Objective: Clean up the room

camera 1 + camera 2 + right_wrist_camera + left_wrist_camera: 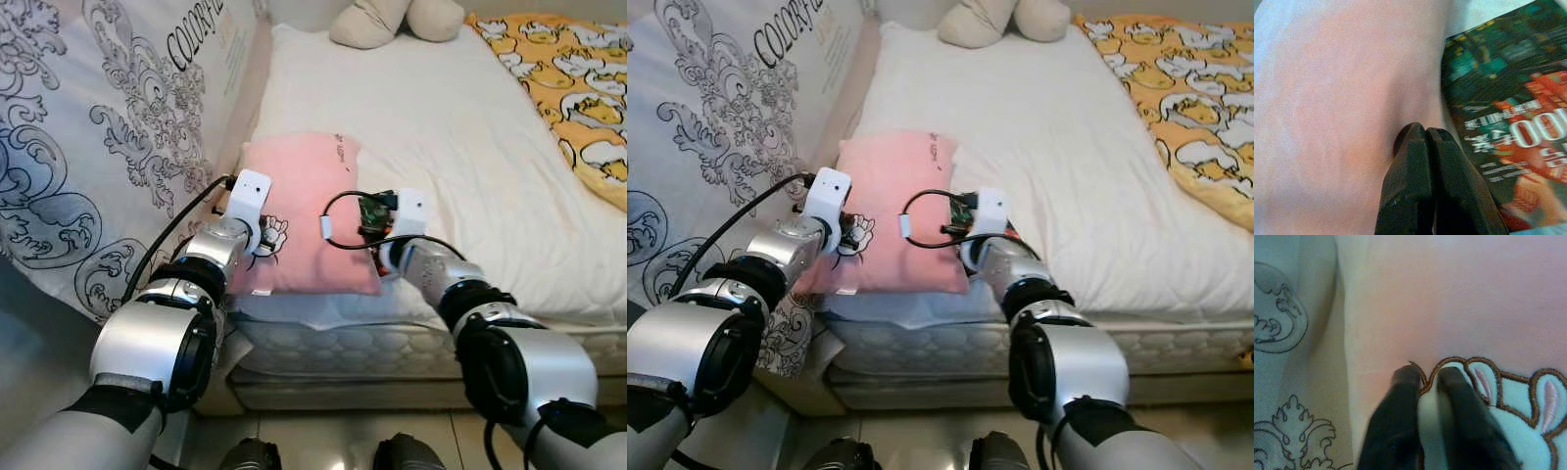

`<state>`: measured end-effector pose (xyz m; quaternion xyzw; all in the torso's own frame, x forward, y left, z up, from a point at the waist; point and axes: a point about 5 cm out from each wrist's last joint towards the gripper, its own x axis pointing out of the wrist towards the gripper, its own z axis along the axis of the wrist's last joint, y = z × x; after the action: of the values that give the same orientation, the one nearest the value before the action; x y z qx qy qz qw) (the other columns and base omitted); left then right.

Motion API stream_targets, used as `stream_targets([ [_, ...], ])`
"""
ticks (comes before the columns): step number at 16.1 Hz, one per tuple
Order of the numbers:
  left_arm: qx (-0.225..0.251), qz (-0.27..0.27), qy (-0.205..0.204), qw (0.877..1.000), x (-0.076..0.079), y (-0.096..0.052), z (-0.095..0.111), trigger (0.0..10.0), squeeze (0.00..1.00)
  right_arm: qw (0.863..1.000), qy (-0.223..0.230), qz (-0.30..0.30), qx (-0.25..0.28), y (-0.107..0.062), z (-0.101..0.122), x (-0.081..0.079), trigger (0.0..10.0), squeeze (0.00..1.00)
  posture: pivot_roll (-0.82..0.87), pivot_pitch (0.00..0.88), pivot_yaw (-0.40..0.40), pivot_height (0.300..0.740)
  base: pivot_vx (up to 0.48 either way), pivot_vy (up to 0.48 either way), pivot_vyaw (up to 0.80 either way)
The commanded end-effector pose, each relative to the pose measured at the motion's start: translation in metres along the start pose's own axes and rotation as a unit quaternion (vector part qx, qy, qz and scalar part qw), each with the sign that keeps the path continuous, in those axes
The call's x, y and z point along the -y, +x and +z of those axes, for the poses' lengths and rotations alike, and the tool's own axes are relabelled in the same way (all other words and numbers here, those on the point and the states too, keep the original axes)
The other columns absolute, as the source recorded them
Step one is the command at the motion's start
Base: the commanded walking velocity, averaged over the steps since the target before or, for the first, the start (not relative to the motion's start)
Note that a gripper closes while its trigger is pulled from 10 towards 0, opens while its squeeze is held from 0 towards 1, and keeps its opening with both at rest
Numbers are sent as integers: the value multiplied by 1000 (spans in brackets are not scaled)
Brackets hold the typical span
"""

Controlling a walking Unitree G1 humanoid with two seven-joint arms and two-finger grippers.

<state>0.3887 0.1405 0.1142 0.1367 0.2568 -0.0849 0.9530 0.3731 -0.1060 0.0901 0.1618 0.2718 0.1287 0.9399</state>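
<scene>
A pink pillow (304, 201) with an embroidered cartoon patch lies on the white bed sheet (451, 127), near the bed's front left corner. My left gripper (1429, 379) is at the pillow's left edge, by the patch (1508, 421), slightly open. My right gripper (1426, 131) is at the pillow's right edge. Its fingers are shut together, with the pink fabric smooth beside their tips. A magazine with a green and red cover (1508, 122) lies right beside that gripper on the sheet.
A large white quilt with grey scroll print (98, 137) rises along the bed's left side. A beige plush toy (392, 20) sits at the far end of the bed. A yellow duck-print blanket (578, 88) covers the right side. The mattress edge (392, 348) is below my arms.
</scene>
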Motion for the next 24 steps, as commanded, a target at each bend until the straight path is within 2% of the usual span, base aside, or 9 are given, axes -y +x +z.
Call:
stream_targets([
  [1, -8, 12, -4, 1000, -8, -1, -7, 0, 0, 1000, -4, 3, -10, 1, -2, -3, 0, 0, -103, 0, 28, 704, 0, 0, 0],
  [2, -7, 13, -11, 1000, -9, -1, -7, 0, 0, 1000, -20, -18, -13, 1, -3, -1, 0, 133, -96, 0, 22, 704, 0, 0, 0],
  [3, -6, 16, -15, 1000, -11, -1, -7, 0, 0, 999, -32, -21, -16, 1, -3, -1, 10000, 1000, -92, 0, 19, 704, 0, 0, 0],
  [7, 0, 21, -28, 999, -14, -1, -7, 0, 0, 997, -62, -36, 32, 0, 13, -2, 10000, 1000, -109, 0, 29, 704, 0, 0, 0],
  [19, 0, 7, -10, 1000, -8, -1, -5, 0, 0, 995, -90, -44, 1, 1, -7, 1, 10000, 1000, -117, 0, 57, 704, 0, 0, 0],
  [20, -2, 1, -7, 1000, -6, 0, -6, 0, 0, 996, -79, -36, -11, 2, -12, -1, 10000, 0, -118, 0, 57, 704, 0, 0, 0],
  [22, -14, -27, 0, 1000, 7, 1, -13, 0, 0, 998, -44, -20, -35, 3, -24, -7, 10000, 0, -117, 0, 56, 704, 0, 0, 0],
  [23, -5, -21, -9, 1000, 8, 1, -13, 0, 0, 998, -55, -26, -25, 3, -20, -6, 10000, 0, -117, 0, 56, 704, 0, 0, 0],
  [24, 17, 0, -6, 1000, 2, 1, -6, 0, 0, 992, -111, -47, 23, 2, -1, -4, 10000, 0, -119, 0, 57, 704, 0, 0, 0],
])
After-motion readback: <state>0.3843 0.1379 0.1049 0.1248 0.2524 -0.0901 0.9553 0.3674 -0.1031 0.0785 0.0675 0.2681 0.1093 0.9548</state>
